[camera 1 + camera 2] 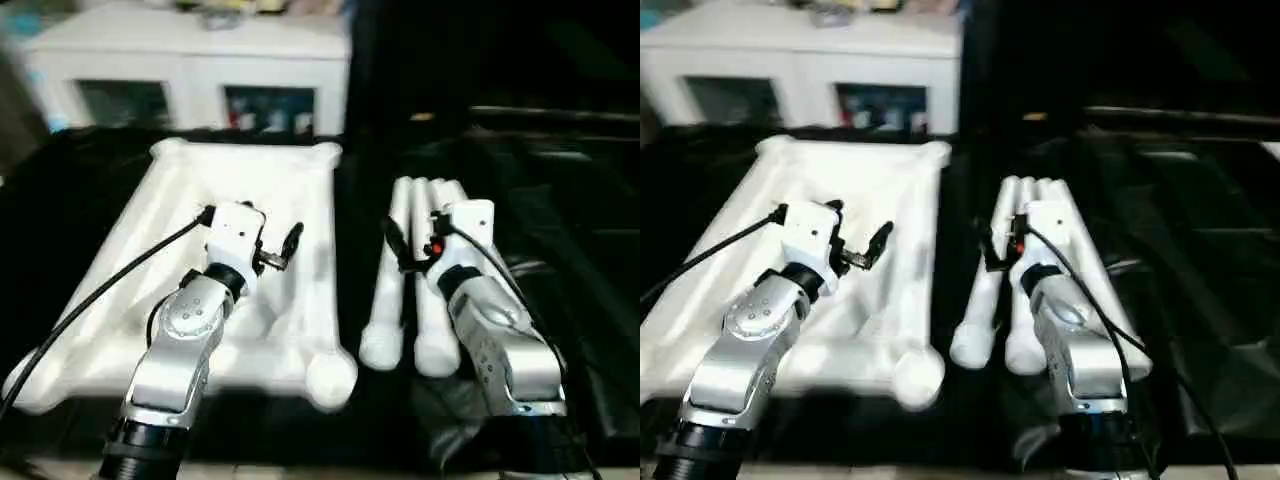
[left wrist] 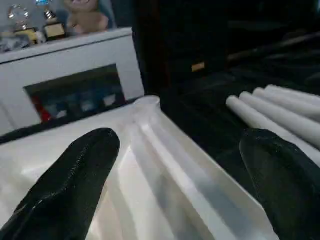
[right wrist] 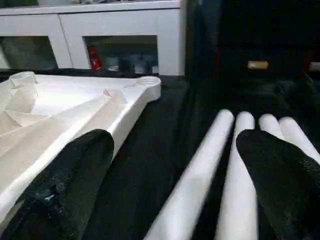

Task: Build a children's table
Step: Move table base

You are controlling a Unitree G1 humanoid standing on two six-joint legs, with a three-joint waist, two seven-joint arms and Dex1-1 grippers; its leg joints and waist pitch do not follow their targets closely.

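On the black-draped work table point(image 1: 80, 180): one white plastic rectangular table top point(image 1: 290, 200), lying underside up, ribs and round corner sockets showing. Its near edge and part of its ribbing are covered by the robot's silver left forearm; the near-left corner socket runs to the picture's edge in the head views.

Just beside it, to the robot's right and separated by a strip of black cloth: four long white tapered plastic tube legs point(image 1: 385, 290), laid side by side, close together with narrow gaps. The right forearm hides most of the outer two; only two thick ends are plain at the near side.

Left gripper point(image 1: 250, 225): above the table top's ribbed middle, black fingers point(image 2: 75, 175) spread wide, nothing between them.

Right gripper point(image 1: 435, 235): above the row of legs, fingers point(image 3: 280, 175) likewise spread wide, nothing held. No contact with the legs.

Behind the table: white cabinet with glass doors point(image 1: 190, 60), contents blurred.
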